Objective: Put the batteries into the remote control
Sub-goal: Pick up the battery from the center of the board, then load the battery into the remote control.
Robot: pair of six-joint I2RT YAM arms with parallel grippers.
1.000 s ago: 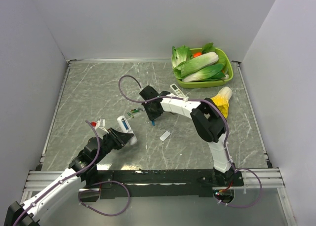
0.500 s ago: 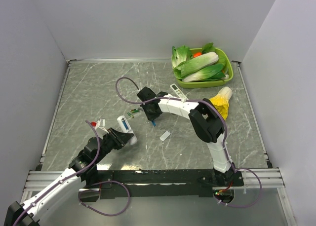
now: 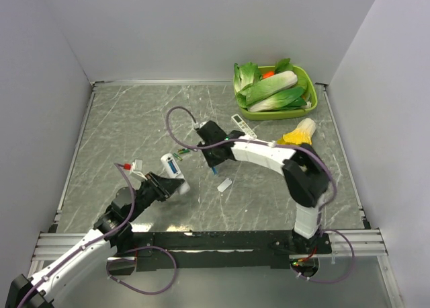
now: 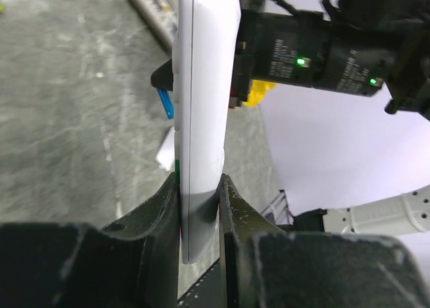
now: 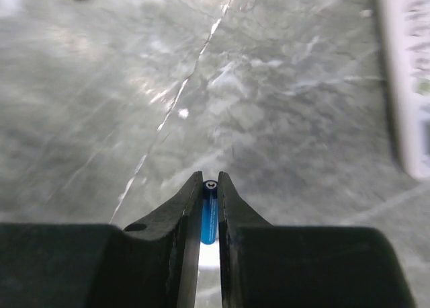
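nearest, the left pincer [image 4: 199, 187] is clamped on one end of the remote control [image 4: 201, 86], holding it edge-up above the desk [image 3: 121, 133]. just beyond the remote, to its right, the right pincer [image 5: 209, 180] is closed on one blue battery [image 5: 209, 220]. the remote's bay is hidden here. the cell should probably approach it slowly, lined up lengthwise, before release.

High overview, two close wrist views

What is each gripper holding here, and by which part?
Left gripper: the remote control, clamped near one end. Right gripper: a blue battery, pinched by its sides between the fingertips.
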